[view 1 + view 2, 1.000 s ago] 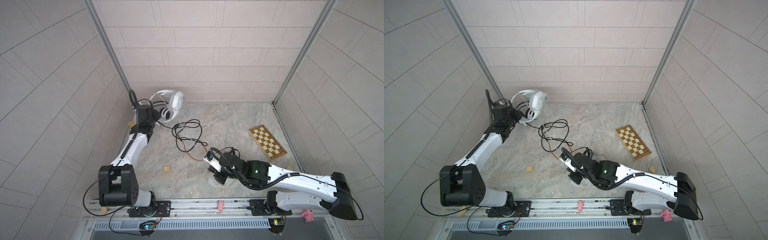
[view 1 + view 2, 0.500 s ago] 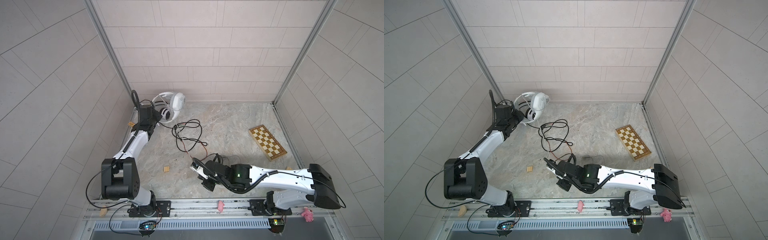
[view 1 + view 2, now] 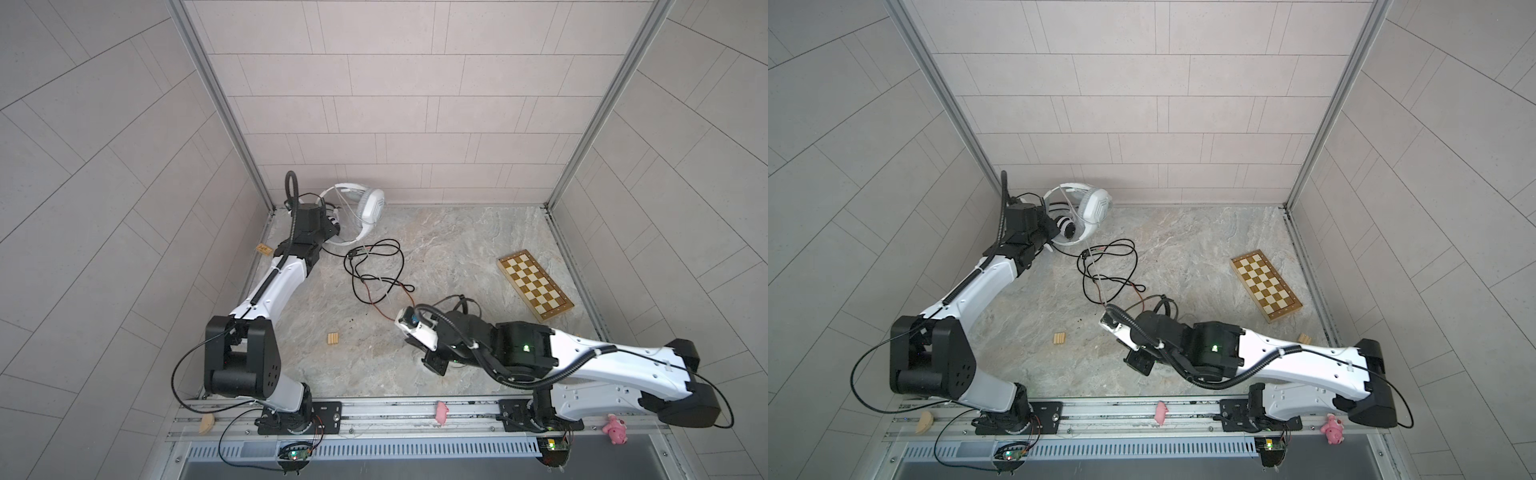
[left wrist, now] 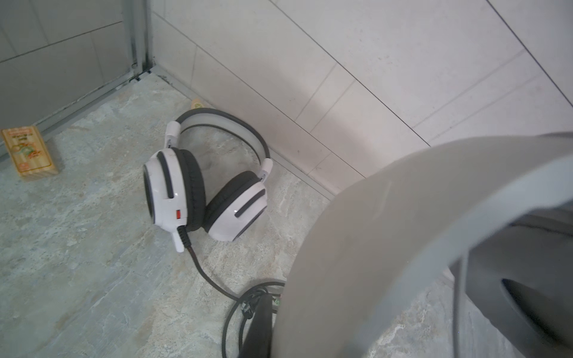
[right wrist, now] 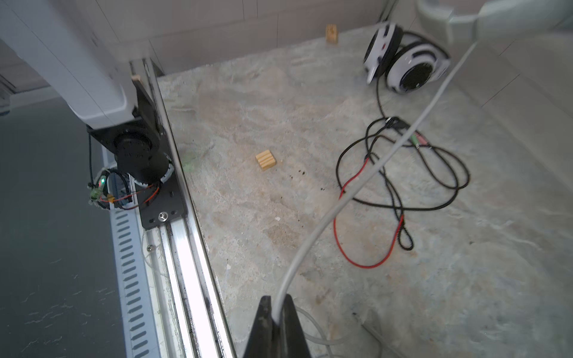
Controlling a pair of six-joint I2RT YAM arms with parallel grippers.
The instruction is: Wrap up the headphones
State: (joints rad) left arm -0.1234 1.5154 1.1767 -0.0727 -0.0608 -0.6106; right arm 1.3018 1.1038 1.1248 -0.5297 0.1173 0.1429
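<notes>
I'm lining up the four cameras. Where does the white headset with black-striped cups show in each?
In a top view: striped headset, far-left corner, mostly hidden behind the left arm.
In a top view: same corner, one cup clear.
Left wrist: the headset against the wall, both cups seen.
Right wrist: the headset far off, past the wooden block.
Landmark: the pale-grey headset, raised beside it in all four.

Open floor (image 3: 449, 257) lies between the black-red cable loops (image 3: 382, 280) and the chessboard (image 3: 536, 284); the loops clutter mid-floor.
</notes>
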